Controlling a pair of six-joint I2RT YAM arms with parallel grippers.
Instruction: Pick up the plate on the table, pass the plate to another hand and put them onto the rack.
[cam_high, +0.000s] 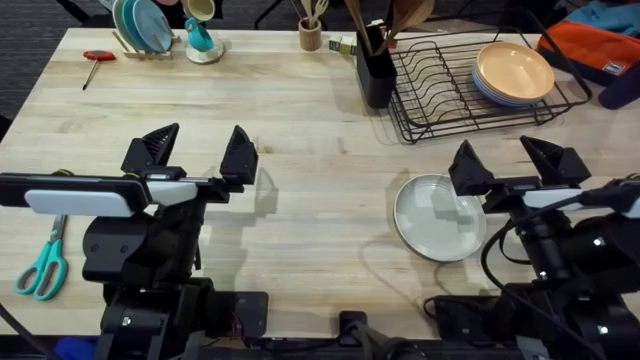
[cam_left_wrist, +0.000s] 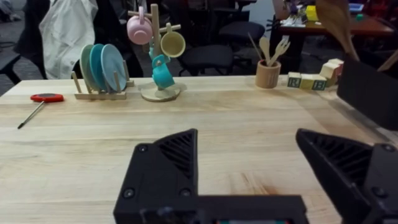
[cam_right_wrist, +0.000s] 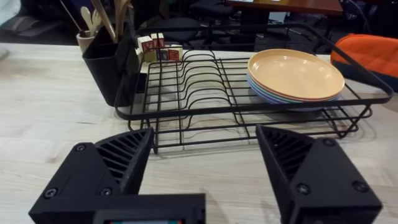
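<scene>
The plate (cam_high: 438, 217) lies flat on the bench (cam_high: 300, 130), a short way on the arms' side of the rack (cam_high: 470, 85), and nothing grips it yet. The right hand (cam_high: 505, 163) hangs with its fingers spread wide, just beside the plate's rim on the side nearer the rack; that reads as a staging pose, since a flat plate leaves only its shallow raised rim to pinch, and a wide opening gives room to come down over the edge. The left hand (cam_high: 199, 150) is likewise wide open and holds nothing, well apart from the plate on the side away from the rack, probably waiting to take the plate in the handover. The rack's upright tines (cam_right_wrist: 199, 81) stand free at the end nearest the black utensil holder (cam_high: 374, 68), while the stacked peach plates (cam_high: 513, 72) fill the far end, so the free slots are the likely place for the plate to stand. No step of the task looks done so far.
</scene>
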